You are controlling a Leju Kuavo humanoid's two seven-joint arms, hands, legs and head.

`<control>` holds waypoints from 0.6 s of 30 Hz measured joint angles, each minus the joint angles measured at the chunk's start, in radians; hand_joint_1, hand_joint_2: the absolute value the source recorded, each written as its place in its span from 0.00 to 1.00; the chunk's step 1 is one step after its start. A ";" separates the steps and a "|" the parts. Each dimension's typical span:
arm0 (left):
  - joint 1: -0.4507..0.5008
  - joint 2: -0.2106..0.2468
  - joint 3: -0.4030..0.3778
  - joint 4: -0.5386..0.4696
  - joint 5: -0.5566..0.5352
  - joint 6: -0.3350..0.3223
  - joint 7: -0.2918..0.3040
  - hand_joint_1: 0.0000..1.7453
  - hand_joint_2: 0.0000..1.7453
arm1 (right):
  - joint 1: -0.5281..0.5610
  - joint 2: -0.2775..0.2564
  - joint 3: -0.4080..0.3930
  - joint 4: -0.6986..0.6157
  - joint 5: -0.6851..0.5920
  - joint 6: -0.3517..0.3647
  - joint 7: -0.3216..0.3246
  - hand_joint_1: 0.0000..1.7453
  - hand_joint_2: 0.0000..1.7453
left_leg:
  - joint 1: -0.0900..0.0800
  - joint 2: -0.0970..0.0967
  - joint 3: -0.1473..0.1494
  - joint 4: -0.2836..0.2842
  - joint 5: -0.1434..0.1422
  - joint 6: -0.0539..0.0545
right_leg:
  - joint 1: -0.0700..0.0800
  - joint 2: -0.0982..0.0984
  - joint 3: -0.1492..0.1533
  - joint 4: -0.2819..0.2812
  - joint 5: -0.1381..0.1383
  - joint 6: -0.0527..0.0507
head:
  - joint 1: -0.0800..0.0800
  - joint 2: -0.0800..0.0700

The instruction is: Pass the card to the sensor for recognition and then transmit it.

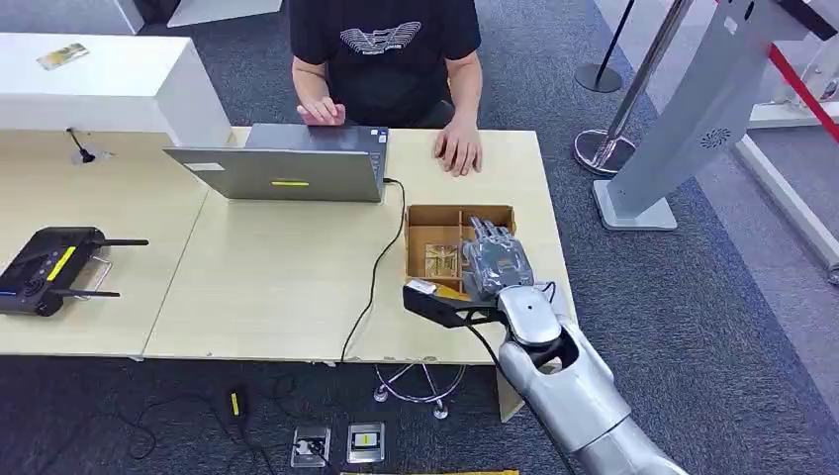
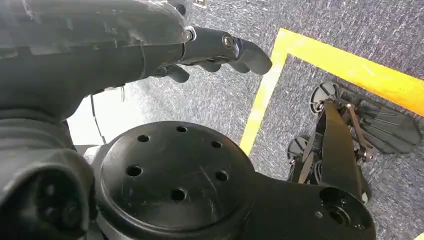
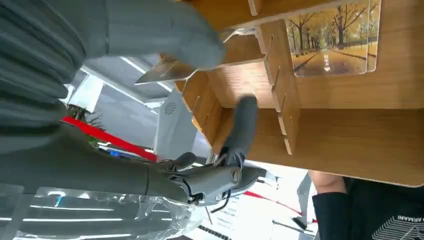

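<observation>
1. The card [image 1: 441, 259], printed with an avenue of yellow trees, lies flat in the left compartment of the open wooden box [image 1: 431, 216] on the right part of the table [image 1: 277, 287]. In my right wrist view the same card [image 3: 334, 42] lies on the box floor beyond a wooden divider [image 3: 280, 85].
2. My right hand [image 1: 497, 259] hangs over the right side of that box, just right of the card, back upward, fingers pointing toward the far edge of the table.
3. In the wrist view one dark finger [image 3: 241, 131] reaches down against the box wall near the divider, apart from the card; my grey thumb [image 3: 165, 31] sits across from it. The fingers are spread and I hold nothing there.
4. My right forearm rises from the near right, with a black bracket [image 1: 440, 302] jutting left at the wrist.
5. My left hand [image 2: 210, 47] hangs low over grey carpet with a yellow line [image 2: 320, 60], fingers nearly straight, with nothing in them.
6. A person sits at the far side with one hand [image 1: 458, 148] flat on the table to the right of the laptop [image 1: 282, 168].
</observation>
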 joint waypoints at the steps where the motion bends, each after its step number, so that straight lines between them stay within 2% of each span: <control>1: 0.000 0.000 0.000 0.000 0.002 0.002 -0.002 0.00 0.00 | 0.000 0.000 0.000 0.000 -0.002 0.000 0.000 0.00 1.00 | 0.000 0.000 0.000 0.000 0.000 0.000 | 0.000 0.000 0.000 0.000 0.000 0.000 | 0.000 0.000; 18: 0.000 0.000 -0.001 0.000 0.005 0.010 -0.018 0.00 0.00 | 0.001 -0.008 -0.001 0.000 0.006 -0.016 0.019 0.00 1.00 | 0.000 0.000 0.000 0.000 0.000 0.000 | 0.000 0.000 0.000 0.000 0.000 0.000 | 0.000 0.000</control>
